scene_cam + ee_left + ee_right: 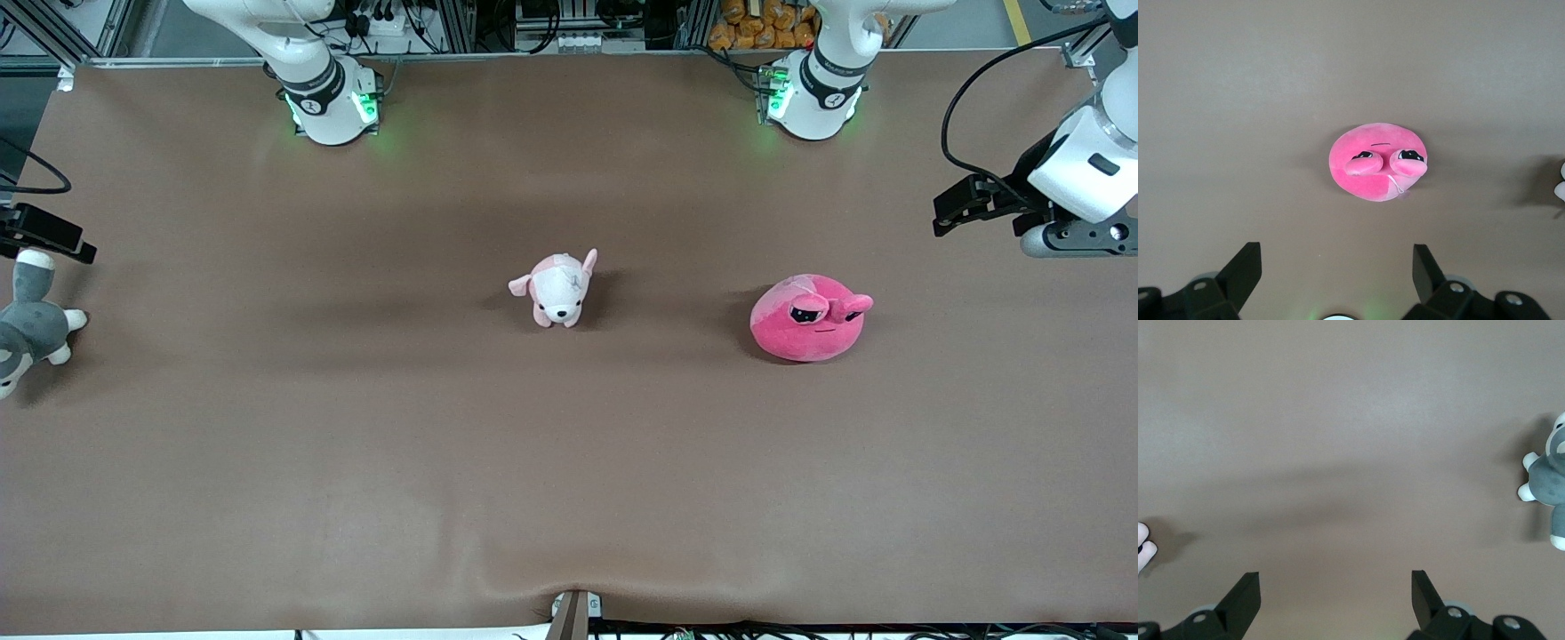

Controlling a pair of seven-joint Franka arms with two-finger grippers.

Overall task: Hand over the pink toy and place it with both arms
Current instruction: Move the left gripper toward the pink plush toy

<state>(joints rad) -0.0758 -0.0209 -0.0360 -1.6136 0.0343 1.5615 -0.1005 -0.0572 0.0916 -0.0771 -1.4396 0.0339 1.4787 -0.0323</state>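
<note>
The pink toy (807, 318), a hot-pink round plush with two bulging half-lidded eyes, lies on the brown table toward the left arm's end. It also shows mid-picture in the left wrist view (1378, 161). My left gripper (1337, 250) hangs open and empty high above the table at that end (965, 206), well apart from the toy. My right gripper (1335, 577) is open and empty too, up over the right arm's end of the table (44, 233).
A small pale pink-and-white puppy plush (560, 289) stands mid-table. A grey-and-white plush animal (27, 329) lies at the right arm's end, just under the right gripper. Brown cloth (569, 462) covers the table.
</note>
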